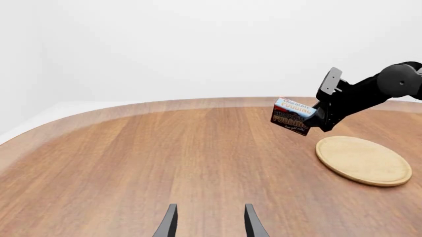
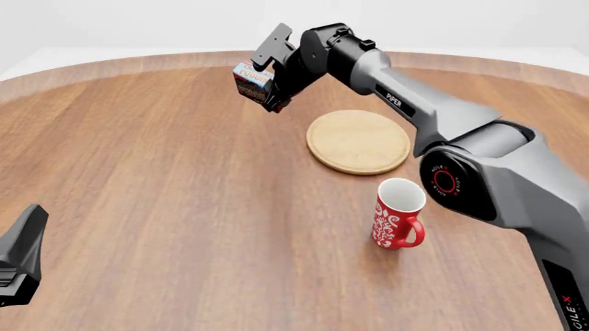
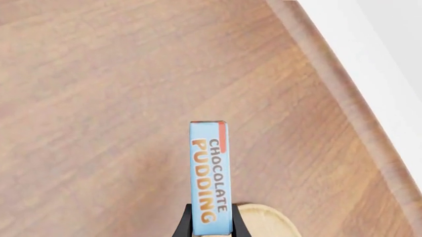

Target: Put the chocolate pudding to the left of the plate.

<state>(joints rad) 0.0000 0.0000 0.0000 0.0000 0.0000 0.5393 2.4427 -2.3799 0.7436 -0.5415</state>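
My right gripper [image 2: 265, 89] is shut on the chocolate pudding [image 2: 253, 80], a brown and red carton with a light blue top. It holds the carton tilted in the air, above the table, to the left of and beyond the plate [image 2: 358, 141]. The carton also shows in the left wrist view [image 1: 291, 116] and in the right wrist view [image 3: 209, 177], between the dark fingers [image 3: 186, 224]. The plate is a flat light-wood disc, seen also in the left wrist view [image 1: 363, 160]. My left gripper [image 1: 209, 223] is open and empty, low over the near left table.
A red mug with white pattern [image 2: 398, 215] stands upright near the plate's front, to my right. The right arm [image 2: 432, 117] reaches across above the plate's far side. The table's far edge [image 2: 138, 63] runs straight behind the carton.
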